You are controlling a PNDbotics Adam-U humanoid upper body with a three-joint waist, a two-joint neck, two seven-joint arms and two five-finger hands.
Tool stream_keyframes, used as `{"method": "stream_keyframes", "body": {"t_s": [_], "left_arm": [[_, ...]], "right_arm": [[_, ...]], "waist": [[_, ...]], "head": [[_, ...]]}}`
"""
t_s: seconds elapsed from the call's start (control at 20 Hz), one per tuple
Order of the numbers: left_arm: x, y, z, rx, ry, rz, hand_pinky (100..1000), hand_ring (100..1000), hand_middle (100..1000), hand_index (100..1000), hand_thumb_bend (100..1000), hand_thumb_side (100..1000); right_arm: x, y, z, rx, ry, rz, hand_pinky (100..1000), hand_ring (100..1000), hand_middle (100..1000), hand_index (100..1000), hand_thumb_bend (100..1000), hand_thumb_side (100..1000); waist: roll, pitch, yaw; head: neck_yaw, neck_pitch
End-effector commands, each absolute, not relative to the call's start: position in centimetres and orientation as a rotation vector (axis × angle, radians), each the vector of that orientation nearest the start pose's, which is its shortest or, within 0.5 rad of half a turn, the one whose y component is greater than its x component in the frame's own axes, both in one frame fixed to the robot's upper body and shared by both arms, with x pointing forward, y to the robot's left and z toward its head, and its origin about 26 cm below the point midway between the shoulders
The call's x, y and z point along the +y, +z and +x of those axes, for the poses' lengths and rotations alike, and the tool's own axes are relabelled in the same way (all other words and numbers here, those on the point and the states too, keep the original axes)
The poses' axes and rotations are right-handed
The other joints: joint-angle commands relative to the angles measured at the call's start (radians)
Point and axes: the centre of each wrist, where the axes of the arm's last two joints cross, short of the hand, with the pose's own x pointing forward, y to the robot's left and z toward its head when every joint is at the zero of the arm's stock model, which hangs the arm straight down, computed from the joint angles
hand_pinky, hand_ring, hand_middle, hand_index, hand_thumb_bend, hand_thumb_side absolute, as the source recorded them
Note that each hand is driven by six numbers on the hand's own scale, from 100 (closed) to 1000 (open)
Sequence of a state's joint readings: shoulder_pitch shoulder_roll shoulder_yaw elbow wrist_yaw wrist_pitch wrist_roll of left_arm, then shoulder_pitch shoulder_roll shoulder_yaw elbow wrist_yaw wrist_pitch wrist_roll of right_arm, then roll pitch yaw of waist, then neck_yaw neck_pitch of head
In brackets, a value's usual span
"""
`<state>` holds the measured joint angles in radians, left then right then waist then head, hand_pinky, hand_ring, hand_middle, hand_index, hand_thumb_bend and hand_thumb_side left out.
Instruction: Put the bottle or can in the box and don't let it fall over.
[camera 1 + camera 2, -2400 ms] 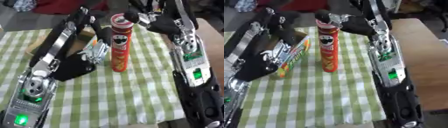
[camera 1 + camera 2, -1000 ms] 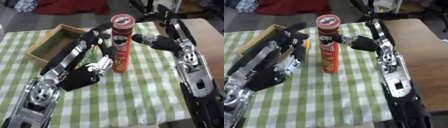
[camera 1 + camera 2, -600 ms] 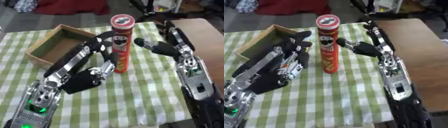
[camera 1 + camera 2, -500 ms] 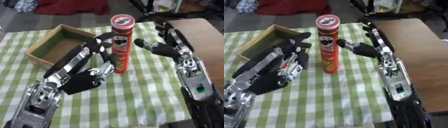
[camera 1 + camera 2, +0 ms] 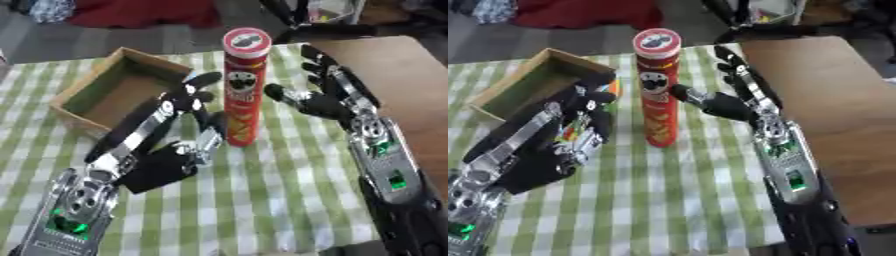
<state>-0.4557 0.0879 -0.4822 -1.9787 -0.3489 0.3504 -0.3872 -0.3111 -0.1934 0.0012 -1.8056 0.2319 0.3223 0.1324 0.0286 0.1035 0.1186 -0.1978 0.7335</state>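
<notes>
One red can (image 5: 241,95), a tall tube with a red-rimmed lid, stands upright near the centre of the frame on the green-and-white checked cloth (image 5: 262,200). It is not in the box.

Two robot hands flank it. The left hand (image 5: 179,135) comes up from the lower left, its fingers straight and spread; the fingertips (image 5: 203,80) reach up beside the can's left side, and the thumb lies close to the can's lower part. Whether any of them touches the can cannot be told. In the right eye view a second, smaller item (image 5: 579,130) with green, yellow and orange colours shows behind this hand's fingers; its kind cannot be made out, and the fingers around it look straight rather than curled.

The right hand (image 5: 328,97) comes in from the right side, also released, fingers straight and fanned upward, thumb pointing left toward the can's upper half, with a gap between them.

One open cardboard box (image 5: 83,95) sits at the upper left of the frame, on the cloth, just beyond the left hand. One bare brown tabletop (image 5: 833,100) fills the right side, beside the cloth's edge.
</notes>
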Motion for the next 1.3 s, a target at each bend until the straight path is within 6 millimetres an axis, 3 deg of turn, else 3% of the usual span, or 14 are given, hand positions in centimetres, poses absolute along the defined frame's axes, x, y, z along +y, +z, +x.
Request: {"method": "stream_keyframes", "body": {"t_s": [0.05, 1.3], "left_arm": [[9.3, 20.3, 27.4, -1.922, -1.118, -0.147, 938, 937, 414, 1000, 100, 720], [9.6, 20.5, 28.0, -1.961, -1.028, -0.088, 944, 943, 409, 1000, 100, 720]], "right_arm": [[-24.2, 15.4, 33.2, -1.762, 0.442, -0.237, 1000, 1000, 1000, 1000, 703, 480], [-22.7, 16.7, 33.8, -1.818, 0.47, -0.13, 1000, 1000, 1000, 1000, 676, 451]], "waist": [[0.0, -0.004, 0.003], [0.007, 0.056, 0.027]], "head": [[-0.005, -0.016], [-0.007, -0.05]]}}
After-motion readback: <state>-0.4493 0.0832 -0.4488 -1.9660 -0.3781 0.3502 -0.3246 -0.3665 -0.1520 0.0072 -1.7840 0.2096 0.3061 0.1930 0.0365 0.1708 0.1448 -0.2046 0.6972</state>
